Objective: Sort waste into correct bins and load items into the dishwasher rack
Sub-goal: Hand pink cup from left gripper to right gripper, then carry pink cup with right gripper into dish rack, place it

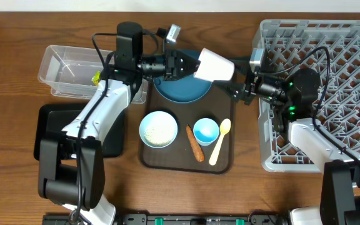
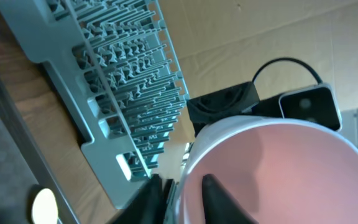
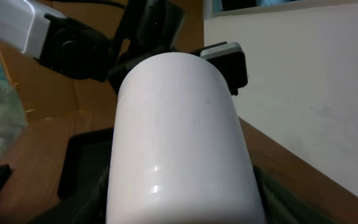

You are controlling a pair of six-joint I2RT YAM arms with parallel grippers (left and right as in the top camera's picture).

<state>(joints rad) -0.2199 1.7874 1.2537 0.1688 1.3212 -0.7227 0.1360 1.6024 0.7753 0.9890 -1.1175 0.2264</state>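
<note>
We judge the step as a handover: pink cup [image 1: 214, 65] going L to R, bound for the rack. Clear tub [image 1: 55, 59] holds the wrapper [image 1: 95, 78]. The black tray [image 1: 45, 122] is partly hidden by the arm.

Left gripper [image 1: 189, 65] is letting go of the cup's rim, one finger inside. The cup is airborne over the dark blue plate [image 1: 180, 90]. Pale blue bowl [image 1: 141, 128] holds rice [image 1: 159, 130].

Right gripper [image 1: 237, 87] sits at the cup's base; we can't tell if it grips. Next, L backs away once R's hold is sure. Dishwasher rack [image 1: 355, 28]: no dishes seen.
</note>
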